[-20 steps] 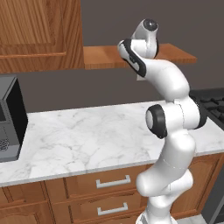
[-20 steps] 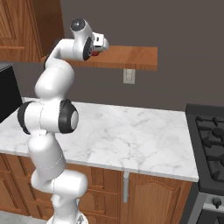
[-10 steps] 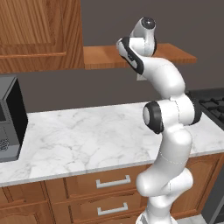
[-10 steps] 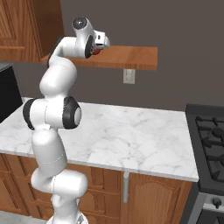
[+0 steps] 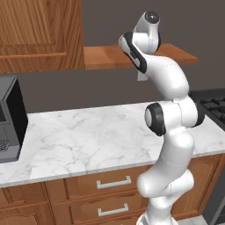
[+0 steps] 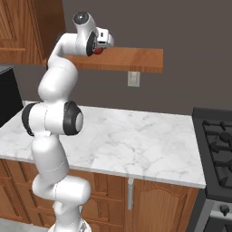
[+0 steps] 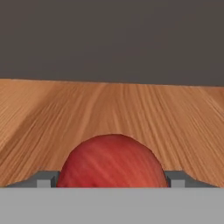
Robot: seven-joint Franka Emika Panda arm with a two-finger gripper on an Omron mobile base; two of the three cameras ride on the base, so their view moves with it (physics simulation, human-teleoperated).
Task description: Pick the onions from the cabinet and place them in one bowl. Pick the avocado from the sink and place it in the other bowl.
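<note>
A glossy red onion [image 7: 113, 161] is held just above the open wooden shelf [image 7: 131, 113] of the cabinet [image 5: 39, 35]. My gripper [image 7: 113, 180] reaches in at shelf height, and its grey fingertips [image 7: 45, 180] press against both sides of the onion. In the right base view the same onion [image 6: 97, 50] peeks out red at the gripper [image 6: 101, 45], over the left end of the shelf [image 6: 131, 59]. The bowls, the avocado and the sink are out of view.
Below the shelf runs a white marble counter [image 6: 136, 136] over wooden drawers [image 5: 114, 182]. A black appliance [image 5: 9, 118] stands at the counter's left end, and a stove [image 6: 217, 136] at its right. A wall outlet [image 6: 133, 78] sits under the shelf.
The jaws have closed in from wide open onto the onion. The arm has risen a little at the shelf.
</note>
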